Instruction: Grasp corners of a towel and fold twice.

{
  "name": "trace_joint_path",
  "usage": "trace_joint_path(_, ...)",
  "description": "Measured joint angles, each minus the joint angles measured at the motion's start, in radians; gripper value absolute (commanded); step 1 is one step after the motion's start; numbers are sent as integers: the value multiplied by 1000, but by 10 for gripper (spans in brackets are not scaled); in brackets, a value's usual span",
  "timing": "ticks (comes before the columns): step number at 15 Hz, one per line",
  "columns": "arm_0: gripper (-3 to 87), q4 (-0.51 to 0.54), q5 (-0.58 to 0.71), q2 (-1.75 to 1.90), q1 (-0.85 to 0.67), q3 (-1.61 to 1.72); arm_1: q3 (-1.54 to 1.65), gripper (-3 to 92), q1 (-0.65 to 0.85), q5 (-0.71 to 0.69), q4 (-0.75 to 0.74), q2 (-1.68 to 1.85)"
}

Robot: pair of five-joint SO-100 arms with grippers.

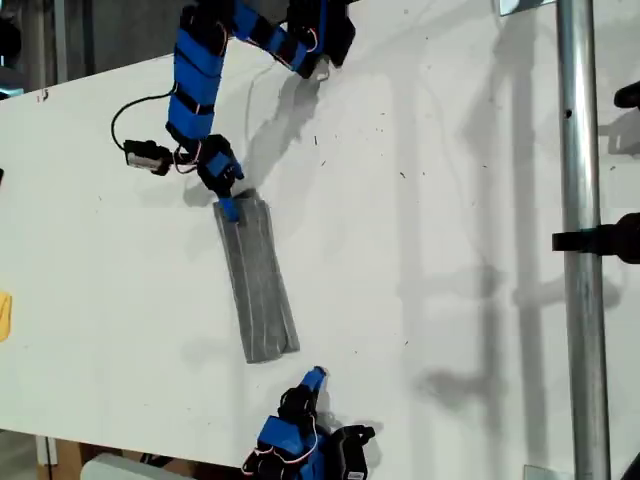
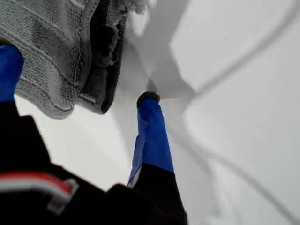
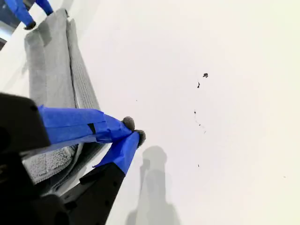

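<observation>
Fingers of my first gripper (image 2: 75,98) spread over the towel (image 1: 258,280); my second gripper (image 3: 133,131) pressed together, empty. We advise pinching both layers squarely.

Grey towel (image 1: 257,280) — folded narrow strip.

table (image 1: 420,250): white, matte, scattered dark specks | pole (image 1: 582,240): shiny metal, upright along the exterior view's right, black clamp (image 1: 600,240) on it | yellow thing (image 1: 4,316): at the exterior view's left edge, cut off, cannot tell what it is
</observation>
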Motion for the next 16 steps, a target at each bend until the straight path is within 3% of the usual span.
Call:
trace_joint_path(1, -27, 0, 0, 0, 0, 0, -135, 421, -35, 20, 32, -124)
trace_joint_path(2, -27, 0, 0, 0, -2, 0, -258, 289, -75, 51, 52, -204)
trace_joint_path(3, -27, 0, 0, 0, -8, 0, -357, 56, -114, 77, 61, -275)
trace_joint_path(4, -27, 0, 0, 0, -9, 0, -405, 24, -143, 92, 61, -305)
trace_joint_path(7, -27, 0, 0, 0, -12, 0, -414, -2, -172, 120, 94, -305)
trace_joint_path(11, -27, 0, 8, 0, -12, 0, -21, -2, -114, 118, 299, 112)
trace_joint_path(15, -27, 0, 15, 0, -12, 0, 126, -1, -55, 163, 747, 808)
trace_joint_path(16, -27, 0, 15, 0, -12, 0, 103, -1, -75, 181, 775, 833)
